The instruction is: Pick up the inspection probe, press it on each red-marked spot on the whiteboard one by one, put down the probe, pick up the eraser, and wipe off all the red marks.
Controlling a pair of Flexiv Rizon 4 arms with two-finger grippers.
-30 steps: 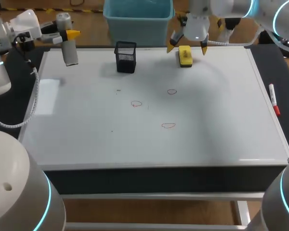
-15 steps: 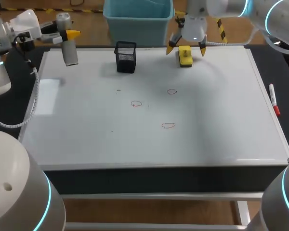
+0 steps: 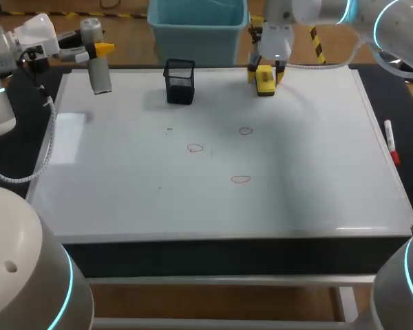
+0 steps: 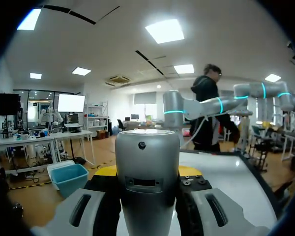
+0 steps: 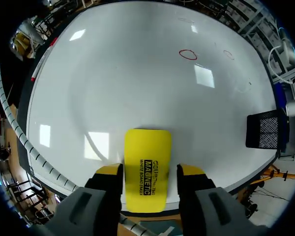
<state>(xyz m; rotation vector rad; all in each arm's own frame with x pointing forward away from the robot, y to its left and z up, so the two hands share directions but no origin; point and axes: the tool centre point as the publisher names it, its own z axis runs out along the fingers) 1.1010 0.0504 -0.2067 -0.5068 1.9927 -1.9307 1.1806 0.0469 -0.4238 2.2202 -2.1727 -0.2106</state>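
Straddling the eraser (image 5: 147, 157), right gripper (image 5: 151, 171): contact cannot be told; left gripper (image 4: 147, 173) clamps the probe (image 4: 147, 152).

inspection probe (image 3: 99, 71): silver-grey cylinder, upright, gripped in the left tool (image 4: 147, 173) over the whiteboard's far left corner.
eraser (image 3: 264, 80): yellow block with black print, flat on the whiteboard near its far edge.
red marks (image 3: 195, 148): three small outlines, mid-board, apart.
whiteboard (image 3: 316, 158): white, flat on the tabletop.
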